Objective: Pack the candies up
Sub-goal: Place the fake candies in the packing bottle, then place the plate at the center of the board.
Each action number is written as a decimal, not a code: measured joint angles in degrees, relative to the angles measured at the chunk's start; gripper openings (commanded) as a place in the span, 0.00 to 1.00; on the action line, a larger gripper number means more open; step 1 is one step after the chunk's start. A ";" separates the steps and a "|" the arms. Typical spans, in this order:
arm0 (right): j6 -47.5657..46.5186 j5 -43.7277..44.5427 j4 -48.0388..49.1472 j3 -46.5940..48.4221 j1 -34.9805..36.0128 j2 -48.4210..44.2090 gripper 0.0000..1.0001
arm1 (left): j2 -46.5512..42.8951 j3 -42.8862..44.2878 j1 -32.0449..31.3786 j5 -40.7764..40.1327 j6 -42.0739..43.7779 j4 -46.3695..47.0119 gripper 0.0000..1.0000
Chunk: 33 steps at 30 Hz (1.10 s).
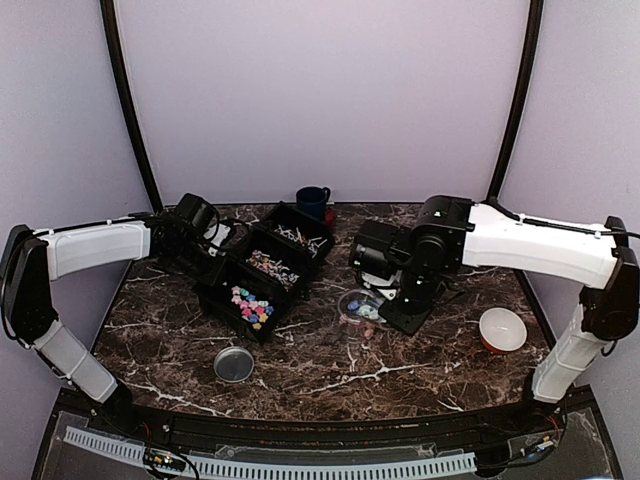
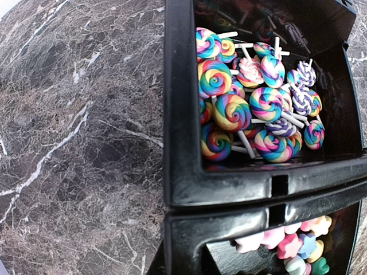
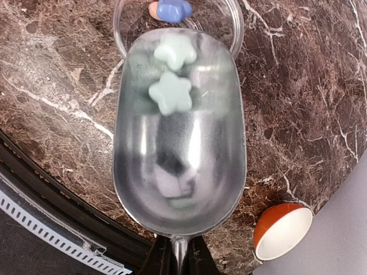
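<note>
Right wrist: scoop [image 3: 178,149] tip at the jar rim

Marbled counter [image 1: 400,370] carries a black tray [image 1: 215,300] left of centre, with lollipops [image 2: 252,103] in one compartment. Right pincer [image 3: 175,258] pinches the metal scoop's handle at the frame bottom. Two green star candies [image 3: 170,93] lie near its tip, which overlaps the clear jar [image 3: 235,23]. The left pincer [image 1: 200,240] is nearly closed.

One black tray [image 1: 215,290] of three compartments, one blue mug [image 1: 312,200], one clear jar [image 1: 350,297], one round metal lid [image 1: 233,363] and one orange bowl [image 1: 502,330] share the marble surface [image 1: 330,385] with two arms, the left arm [image 1: 95,248] and the right arm [image 1: 535,245]. One metal scoop [image 3: 178,172], directly ahead of the right jaws, carries two pale green star candies [image 3: 170,91]. Past its tip, one blue star [image 3: 175,10] and one peach piece [image 3: 153,10] show in the jar. Swirl lollipops [image 2: 232,112] in one compartment number well over a dozen.
</note>
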 measured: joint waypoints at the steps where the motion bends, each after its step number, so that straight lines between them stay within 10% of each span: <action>1: 0.22 0.17 -0.37 0.00 0.00 0.46 0.00 | 0.00 -0.02 0.00 0.09 0.00 0.00 0.00; 33: 0.11 7.98 2.84 3.26 0.00 -2.36 0.00 | 4.39 0.00 1.68 5.84 -0.87 2.27 0.00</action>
